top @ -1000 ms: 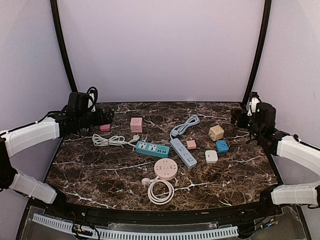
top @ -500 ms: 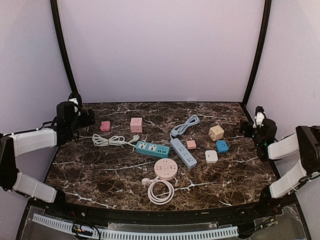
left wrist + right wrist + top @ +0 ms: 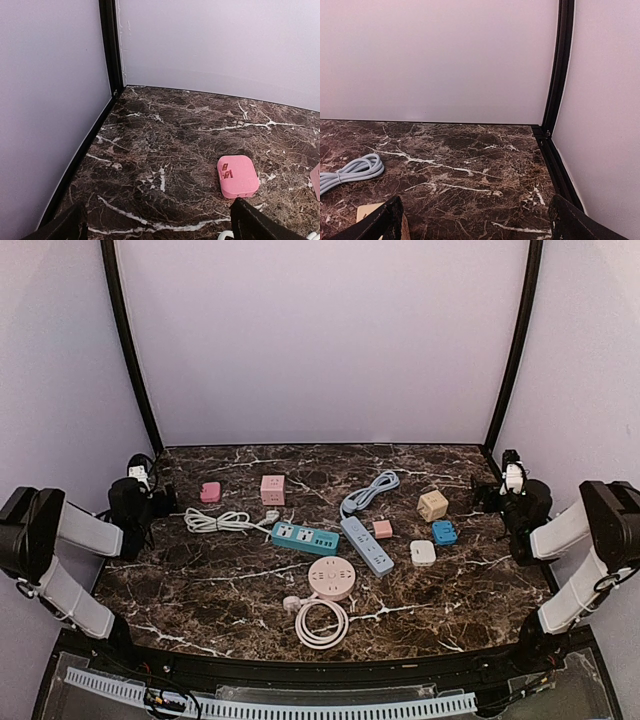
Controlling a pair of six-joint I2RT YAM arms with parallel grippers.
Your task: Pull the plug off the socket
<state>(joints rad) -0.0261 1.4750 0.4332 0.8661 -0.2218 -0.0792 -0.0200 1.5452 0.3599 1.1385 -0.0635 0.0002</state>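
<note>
Plug (image 3: 382,529), likely light and rigid, wants pinching by its sides, well beyond my left gripper (image 3: 160,227) and right gripper (image 3: 480,222), both gaping empty.

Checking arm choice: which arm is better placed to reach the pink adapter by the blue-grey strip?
Right, probably. The pink adapter by the blue-grey strip lies right of centre, nearer the right gripper; the left gripper is farther. Both open.
</note>
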